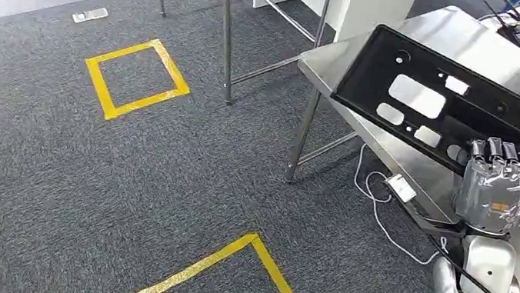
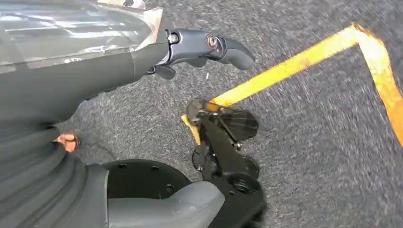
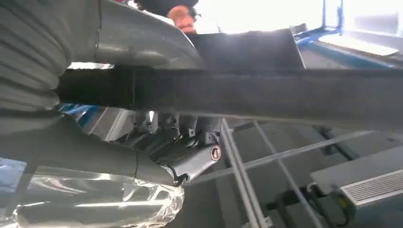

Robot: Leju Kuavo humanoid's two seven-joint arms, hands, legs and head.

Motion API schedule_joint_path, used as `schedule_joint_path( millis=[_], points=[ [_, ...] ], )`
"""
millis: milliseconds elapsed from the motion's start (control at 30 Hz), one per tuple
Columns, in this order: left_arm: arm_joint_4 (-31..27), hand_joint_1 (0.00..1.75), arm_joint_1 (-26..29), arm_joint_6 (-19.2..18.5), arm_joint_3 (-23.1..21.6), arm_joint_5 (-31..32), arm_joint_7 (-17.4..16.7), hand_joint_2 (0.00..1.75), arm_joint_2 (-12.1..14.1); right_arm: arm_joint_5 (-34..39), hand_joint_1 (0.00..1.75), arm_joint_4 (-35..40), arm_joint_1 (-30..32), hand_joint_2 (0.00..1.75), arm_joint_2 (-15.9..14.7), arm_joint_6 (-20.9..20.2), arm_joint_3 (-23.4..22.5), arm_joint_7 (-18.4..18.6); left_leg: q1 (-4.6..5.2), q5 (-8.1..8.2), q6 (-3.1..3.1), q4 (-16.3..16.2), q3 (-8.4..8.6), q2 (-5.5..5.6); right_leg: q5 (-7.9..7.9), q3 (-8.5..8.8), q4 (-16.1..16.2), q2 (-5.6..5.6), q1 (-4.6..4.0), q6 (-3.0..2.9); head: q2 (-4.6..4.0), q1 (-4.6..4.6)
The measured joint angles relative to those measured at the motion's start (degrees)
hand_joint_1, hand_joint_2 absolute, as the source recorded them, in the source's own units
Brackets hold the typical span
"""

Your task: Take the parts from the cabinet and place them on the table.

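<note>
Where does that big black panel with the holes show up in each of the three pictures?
Head view: black panel at right, tilted over the steel table, held by the right hand.
Left wrist view: not in it.
Right wrist view: panel is the dark band across the middle.
Shared landmark: the right hand gripping the panel.

A black panel [image 1: 450, 105] with pale cut-out openings is held tilted in the right hand over a shiny silver metal table [image 1: 429, 32]. The right hand [image 1: 498, 186] is silver-grey with dark fingers and a small orange mark, and its arm is glossy silver with a black cable along it. The floor is speckled dark grey carpet [image 1: 41, 184] marked with bright yellow tape squares [image 1: 137, 79]. A white cable [image 1: 373, 198] hangs below the table. In the left wrist view, the left hand [image 2: 190, 52] is grey with black fingers, under clear, shiny wrapping, above grey carpet and yellow tape.
</note>
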State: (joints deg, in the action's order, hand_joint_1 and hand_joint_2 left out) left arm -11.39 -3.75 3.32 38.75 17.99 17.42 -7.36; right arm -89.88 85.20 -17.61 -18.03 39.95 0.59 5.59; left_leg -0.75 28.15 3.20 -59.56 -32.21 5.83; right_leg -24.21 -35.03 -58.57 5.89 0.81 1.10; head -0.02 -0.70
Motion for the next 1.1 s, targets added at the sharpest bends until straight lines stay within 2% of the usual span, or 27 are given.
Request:
schedule_joint_path(
  millis=[33, 100, 133, 167, 200, 233, 267, 300, 333, 367, 400, 467, 500, 533, 567, 600, 633, 767, 800, 833, 900, 1033, 1067, 1100],
  points=[
    [0.0, 0.0, 0.0, 0.13, 0.15, -0.04, 0.0, 1.75, 0.06, 0.0, 1.75, -0.15, -0.28, 1.75, 0.2, 0.0, 0.15, 0.02, 0.28, -0.02, -0.07, 0.43, 0.15, -0.63, 0.13, -0.3, 0.01, 0.82, 0.37, 0.2, 0.0, 0.04],
    [0.0, 0.0, -0.1, 0.33, 0.35, -0.07, 0.0, 1.75, 0.09, 0.0, 1.75, -0.37, -0.36, 1.75, 0.31, 0.0, 0.35, 0.11, 0.75, -0.09, 0.2, 0.48, 0.26, -1.87, 0.68, -0.61, 0.4, 2.17, 0.96, 1.04, 0.0, 0.15],
    [-0.02, 0.0, -0.22, 0.35, 0.37, -0.07, 0.0, 1.75, 0.11, 0.0, 1.75, -0.39, -0.45, 1.75, 0.26, 0.0, 0.48, 0.13, 0.83, -0.57, 0.44, 1.35, 0.55, -2.65, 0.98, -0.81, 0.7, 2.86, 0.73, 1.52, 0.0, 0.09],
    [-0.02, 0.0, -0.3, 0.53, 0.39, -0.07, 0.0, 1.75, 0.11, 0.18, 1.75, -0.5, -0.64, 1.75, 0.31, 0.0, 0.66, 0.11, 0.27, -1.6, 0.09, 2.72, 1.09, -3.5, 0.63, -1.45, -0.42, 0.41, 0.44, 1.23, 0.0, 0.0],
    [0.0, 0.0, -0.19, 0.63, 0.41, -0.07, 0.0, 1.75, 0.09, 0.63, 1.75, -0.68, -1.11, 1.75, 0.37, 0.0, 0.74, 0.07, 0.44, -1.8, 0.28, 3.44, 1.37, -3.8, -0.58, -2.54, -1.95, -2.59, 0.17, 1.06, 0.0, -0.12],
    [0.0, 0.0, -0.16, 0.85, 0.46, -0.07, -0.02, 1.75, 0.11, 1.59, 1.75, -0.92, -1.63, 1.75, 0.7, 0.0, 0.83, -0.67, 0.52, -1.96, 0.59, 3.44, 1.2, -4.71, -2.99, -4.35, -6.01, -4.19, 0.19, 0.67, 0.0, -0.44],
    [0.0, 0.0, -0.1, 0.96, 0.52, -0.07, -0.15, 1.75, 0.11, 2.43, 1.75, -0.94, -1.56, 1.75, 1.03, 0.0, 0.9, -1.29, 0.59, -1.98, 0.6, 3.41, 1.06, -5.25, -4.86, -6.08, -10.19, -4.78, 0.23, 0.56, 0.0, -0.48],
    [0.0, 0.0, -0.05, 1.05, 0.68, -0.07, -0.22, 1.75, 0.11, 4.38, 1.75, -0.94, -1.2, 1.75, 1.44, 0.0, 0.98, -2.63, 0.62, -1.98, 0.59, 3.41, 0.89, -5.79, -6.34, -7.68, -14.25, -5.05, 0.47, 0.72, 0.0, -0.48],
    [0.0, 0.0, -0.03, 1.16, 0.79, -0.04, -0.31, 1.75, 0.13, 6.24, 1.75, -0.94, -0.64, 1.75, 1.84, 0.0, 0.98, -3.76, 0.6, -2.03, 0.52, 3.34, 0.76, -6.21, -6.71, -8.19, -16.21, -5.16, 0.7, 1.23, 0.0, -0.48],
    [0.0, 0.0, -0.03, 1.2, 0.85, -0.04, -0.46, 1.75, 0.13, 8.05, 1.75, -0.88, -0.14, 1.75, 2.29, 0.0, 1.03, -4.66, 0.58, -2.09, 0.4, 3.33, 0.73, -6.49, -6.12, -7.11, -15.02, -5.26, 1.03, 1.8, 0.0, -0.52],
    [0.0, 0.0, 0.0, 1.22, 0.98, 0.02, -0.55, 1.75, 0.13, 9.86, 1.75, -0.79, 0.22, 1.75, 2.62, 0.0, 1.01, -5.91, 0.52, -2.09, 0.29, 3.26, 0.72, -6.72, -4.88, -4.86, -11.7, -5.41, 1.36, 2.53, 0.0, -0.46],
    [0.0, 0.0, 0.0, 1.38, 1.31, 0.04, -0.7, 1.75, 0.13, 13.43, 1.75, -0.24, 0.8, 1.75, 3.24, 0.02, 0.83, -8.09, 0.38, -1.7, -0.45, 2.46, 0.56, -6.99, -1.88, 1.25, -1.51, -6.39, 2.29, 4.01, 0.0, -0.48],
    [-0.02, 0.0, -0.02, 1.38, 1.42, 0.07, -0.85, 1.75, 0.28, 15.41, 1.75, 0.15, 0.97, 1.75, 3.77, 0.0, 0.57, -9.56, 0.66, -1.36, -1.05, 1.89, 0.05, -7.1, -2.88, 2.2, -0.36, -6.33, 1.73, 3.5, 0.0, -0.63],
    [-0.02, 0.0, -0.12, 1.36, 1.48, 0.11, -0.98, 1.75, 0.3, 17.26, 1.75, 0.65, 1.55, 1.75, 4.15, 0.02, 0.2, -10.8, 0.82, -1.24, -1.27, 1.35, -0.24, -7.11, -2.42, 1.89, 0.09, -5.88, 1.68, 2.6, 0.0, -0.35],
    [-0.02, 0.0, -0.06, 1.2, 1.55, 0.15, -1.03, 1.75, 0.3, 18.63, 1.75, 0.9, 2.2, 1.75, 4.46, 0.02, -0.24, -11.91, 0.65, -1.23, -1.44, 1.32, -0.41, -7.04, -2.39, 1.98, 0.11, -5.88, 1.76, 2.26, 0.0, -0.17],
    [-0.02, 0.0, 0.0, 0.98, 1.62, 0.2, -1.1, 1.75, 0.33, 19.59, 1.75, 1.29, 2.95, 1.75, 4.83, 0.02, -0.68, -12.52, 0.51, -1.42, -0.73, 1.46, -0.41, -6.98, -2.35, 1.98, 0.06, -5.91, 1.45, 2.11, 0.0, -0.24],
    [-0.02, 0.0, 0.12, 0.9, 1.64, 0.28, -1.14, 1.75, 0.35, 20.18, 1.75, 1.66, 3.6, 1.75, 5.16, 0.02, -1.03, -12.98, 0.4, -1.39, -0.34, 1.46, -0.47, -6.95, -2.38, 1.97, 0.06, -5.91, 1.35, 2.06, 0.0, -0.22],
    [-0.02, 0.0, 0.23, 0.33, 1.73, 0.85, -1.12, 1.75, 0.44, 21.31, 1.75, 3.37, 5.92, 1.75, 6.05, 0.02, -2.43, -13.7, 0.09, -1.72, 0.13, 1.74, -0.37, -6.9, -2.36, 1.94, 0.06, -5.87, 0.98, 2.01, 0.0, -0.26],
    [0.0, 0.0, 0.29, 0.33, 1.75, 0.92, -1.12, 1.75, 0.52, 21.44, 1.75, 3.67, 6.38, 1.75, 6.19, 0.02, -2.62, -13.77, 0.08, -1.79, 0.24, 1.82, -0.36, -6.88, -2.26, 1.93, 0.06, -5.87, 0.95, 1.83, 0.0, -0.22],
    [-0.02, 0.0, 0.32, 0.33, 1.75, 0.98, -1.12, 1.75, 0.55, 21.46, 1.75, 3.85, 6.61, 1.75, 6.32, 0.02, -2.75, -13.79, 0.08, -1.88, 0.37, 1.88, -0.36, -6.9, -2.26, 1.89, 0.06, -5.86, 0.89, 1.42, 0.0, -0.22],
    [-0.02, 0.0, 0.3, 0.2, 1.77, 1.05, -1.07, 1.75, 0.59, 21.81, 1.75, 4.28, 7.06, 1.75, 6.56, 0.02, -3.24, -13.99, 0.07, -1.9, 0.34, 1.91, -0.34, -6.92, -2.21, 1.81, 0.06, -5.85, 0.8, 1.15, 0.0, -0.22],
    [-0.02, 0.0, 0.41, -0.85, 1.79, 0.94, -0.55, 1.75, 0.59, 25.38, 1.75, 6.47, 9.4, 1.75, 6.53, 0.02, -4.29, -16.24, -0.02, -2.03, -0.02, 1.94, -0.38, -6.9, -2.22, 1.79, 0.04, -5.89, 0.64, 1.09, 0.0, -0.22],
    [0.0, 0.0, 0.43, -0.94, 1.79, 0.94, -0.46, 1.75, 0.59, 26.01, 1.75, 6.86, 9.83, 1.75, 6.45, 0.02, -4.59, -16.61, -0.01, -2.02, -0.35, 1.95, -0.38, -6.91, -2.22, 1.79, 0.04, -5.89, 0.64, 1.09, 0.0, -0.22],
    [0.0, 0.0, 0.43, -1.0, 1.81, 0.85, -0.42, 1.75, 0.61, 26.6, 1.75, 7.19, 10.29, 1.75, 6.3, 0.02, -4.78, -16.96, -0.03, -2.03, -1.13, 1.98, -0.37, -6.93, -2.22, 1.77, 0.02, -5.89, 0.63, 1.08, 0.0, -0.22]
  ],
)
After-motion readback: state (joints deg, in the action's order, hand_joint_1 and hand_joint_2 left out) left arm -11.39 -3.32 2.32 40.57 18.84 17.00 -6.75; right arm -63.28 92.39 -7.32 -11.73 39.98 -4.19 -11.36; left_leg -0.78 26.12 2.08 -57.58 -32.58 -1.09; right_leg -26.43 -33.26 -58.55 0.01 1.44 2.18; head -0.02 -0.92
